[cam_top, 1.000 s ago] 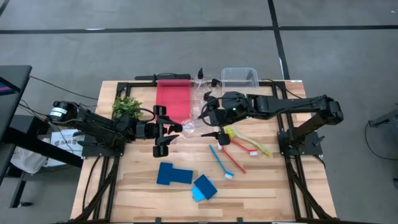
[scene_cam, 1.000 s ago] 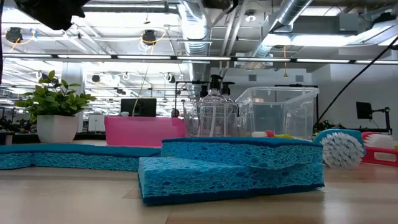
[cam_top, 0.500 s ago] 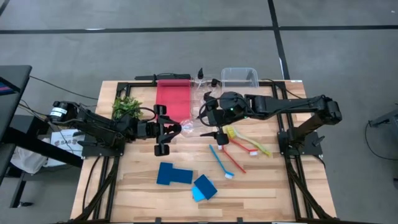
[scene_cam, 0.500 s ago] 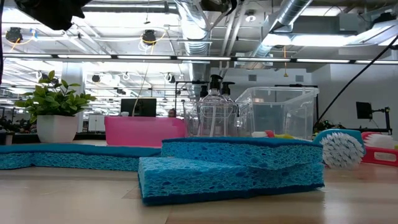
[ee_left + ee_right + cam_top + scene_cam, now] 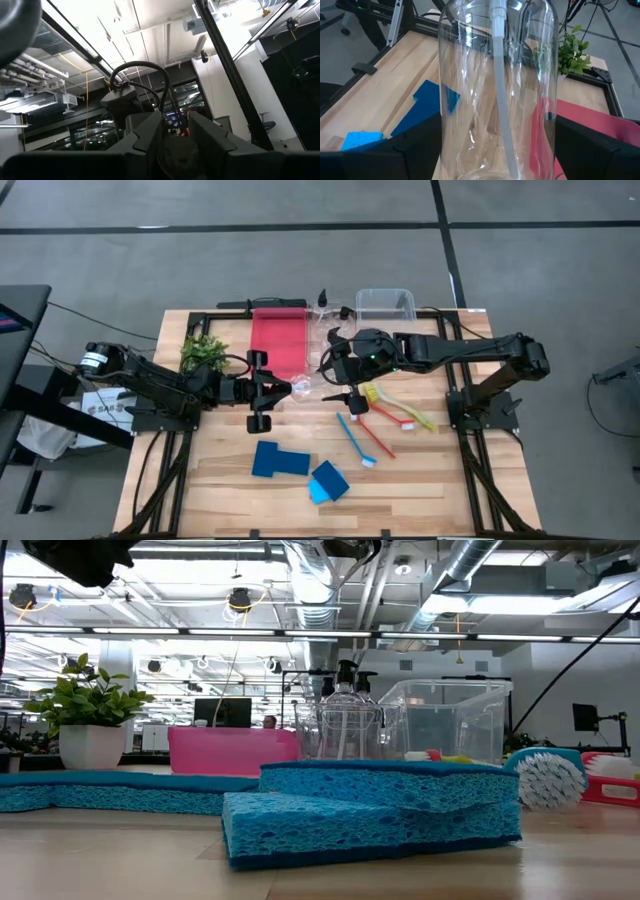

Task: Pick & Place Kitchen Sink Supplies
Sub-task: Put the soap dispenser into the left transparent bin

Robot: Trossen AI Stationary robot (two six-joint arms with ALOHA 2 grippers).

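A small clear pump bottle hangs in the air between my two grippers, above the table's middle. It fills the right wrist view. My left gripper reaches in from the table's left and is shut on the bottle's dark top. My right gripper reaches in from the right and is shut on the bottle's body. More clear bottles stand at the back. Blue, red and yellow-green brushes and four blue sponges lie on the table. My left gripper has a round dark part, seemingly the pump top, between its two close-set fingers. It comes from the table's left. The rest of the bottle is hidden from this view. My right gripper pinches the bottle's clear body between its two fingers, one on each side wall. The fingers come slanting down from the table's right and lie along the bottle. The bottle is clear of the table.
A red bin and a clear bin stand at the far edge, with a small potted plant at the far left. In the low view the stacked sponges fill the foreground.
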